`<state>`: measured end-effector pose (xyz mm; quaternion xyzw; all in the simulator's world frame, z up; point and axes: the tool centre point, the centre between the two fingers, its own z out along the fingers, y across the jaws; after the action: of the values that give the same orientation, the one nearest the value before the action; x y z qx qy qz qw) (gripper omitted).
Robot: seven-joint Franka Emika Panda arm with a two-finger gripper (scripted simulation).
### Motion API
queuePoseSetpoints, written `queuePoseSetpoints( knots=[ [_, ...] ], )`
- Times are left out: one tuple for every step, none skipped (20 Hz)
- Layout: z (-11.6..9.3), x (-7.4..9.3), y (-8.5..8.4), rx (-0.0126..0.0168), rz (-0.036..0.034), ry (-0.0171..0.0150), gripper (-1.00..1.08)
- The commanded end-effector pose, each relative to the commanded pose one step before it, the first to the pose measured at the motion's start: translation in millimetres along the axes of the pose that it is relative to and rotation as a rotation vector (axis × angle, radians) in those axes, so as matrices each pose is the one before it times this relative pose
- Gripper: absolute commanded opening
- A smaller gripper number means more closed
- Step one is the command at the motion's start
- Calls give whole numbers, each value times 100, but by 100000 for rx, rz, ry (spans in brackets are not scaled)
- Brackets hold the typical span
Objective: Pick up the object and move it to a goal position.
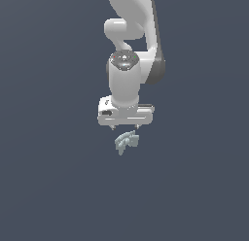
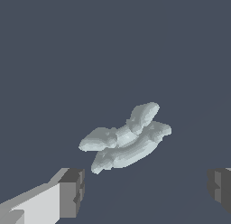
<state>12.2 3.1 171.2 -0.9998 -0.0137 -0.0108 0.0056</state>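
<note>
The object is a small pale grey-teal lump of curved, ribbed prongs that fan out from a common middle, smaller than the gripper. In the exterior view it sits just below the gripper's fingertips, near but not touching them. In the wrist view the object lies ahead of the gripper and roughly between the lines of its two fingers, which stand wide apart with nothing held between them.
</note>
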Motion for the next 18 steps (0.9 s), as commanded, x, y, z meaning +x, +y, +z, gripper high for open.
queuePoseSetpoints(
  knots=[
    [0, 0, 1, 0, 0, 0, 108],
    [5, -23, -39, -6, -116, -74, 108],
    [28, -63, -126, -14, -361, -235, 108],
    [40, -105, -198, -23, -582, -377, 108],
    [54, -141, -267, -33, -795, -509, 108],
    [44, -121, -227, -30, -691, -434, 108],
    [29, -76, -146, -21, -457, -278, 108],
    [11, -32, -61, -10, -208, -117, 108],
    [-5, 10, 21, 2, 57, 39, 108],
    [-4, 24, 45, 15, 234, 84, 108],
    [16, 8, 0, 24, 292, 10, 108],
    [23, 12, 8, 37, 451, 16, 108],
    [29, 19, 15, 50, 615, 35, 108],
    [35, 26, 24, 63, 780, 52, 108],
    [41, 32, 28, 74, 926, 64, 108],
    [47, 37, 31, 85, 1060, 72, 108],
    [54, 41, 36, 96, 1206, 78, 108],
    [60, 46, 38, 106, 1337, 84, 108]
  ],
)
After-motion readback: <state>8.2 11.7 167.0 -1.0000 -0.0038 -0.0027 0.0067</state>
